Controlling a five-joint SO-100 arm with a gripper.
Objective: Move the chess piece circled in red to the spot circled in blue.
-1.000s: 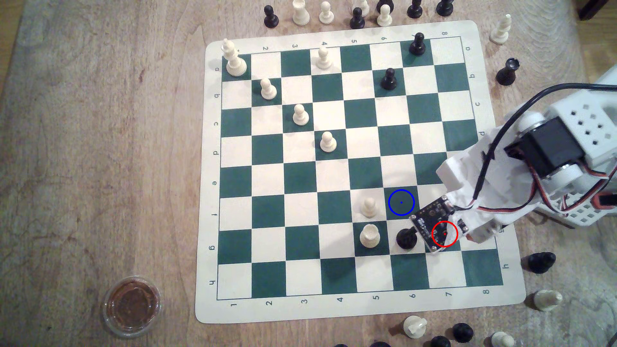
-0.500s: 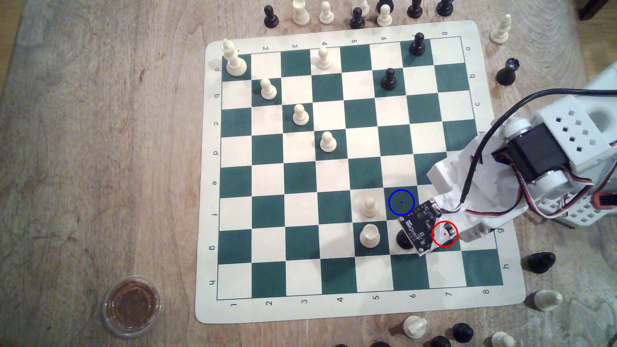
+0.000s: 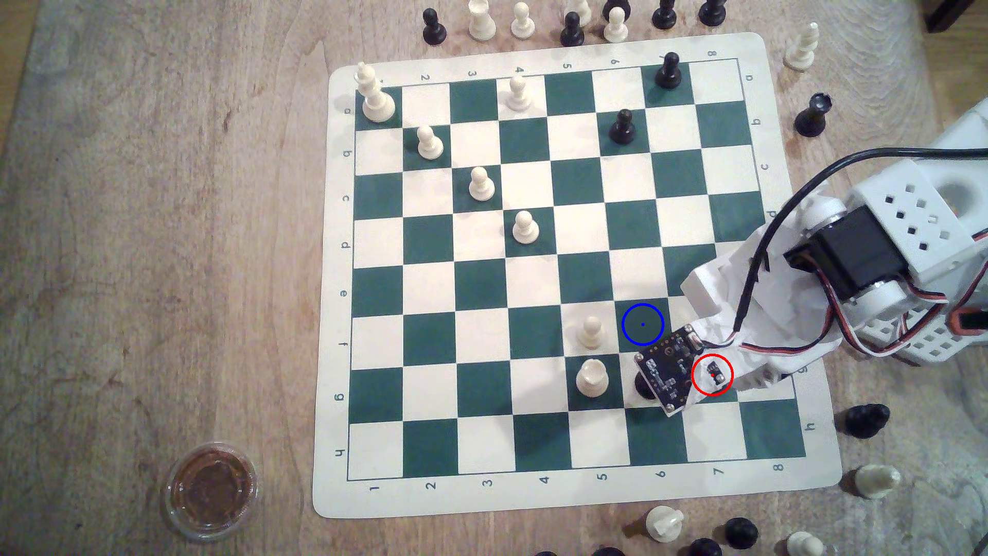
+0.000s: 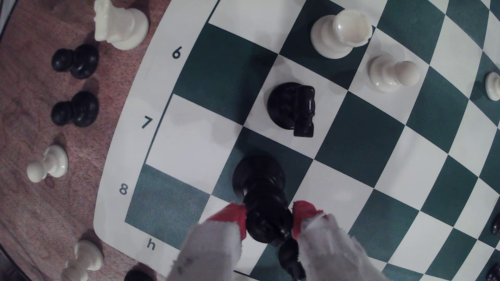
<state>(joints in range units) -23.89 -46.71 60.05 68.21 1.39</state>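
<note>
In the wrist view the chess piece (image 4: 259,186), black with a round base, stands on a dark green square by the board's corner. My gripper (image 4: 269,217) has its red-tipped fingers (image 4: 235,218) pressed against both sides of the piece's head. In the exterior view the wrist camera board (image 3: 668,369) and white arm cover the piece, and the red ring (image 3: 712,375) lies over them. The spot (image 3: 642,324), a green square with a blue ring and centre dot, is bare, one square diagonally up and toward the exterior view's left.
A black knight (image 4: 293,109) stands on the white square beside the held piece, peeking out as a dark shape (image 3: 643,386) under the camera board. A white rook (image 3: 592,377) and white pawn (image 3: 591,332) stand just left of it. Spare pieces ring the board (image 3: 534,497); a cup (image 3: 211,489) sits bottom left.
The arm has swung toward the exterior view's left, so the camera board now covers most of the black knight. The pieces on the board have not moved.
</note>
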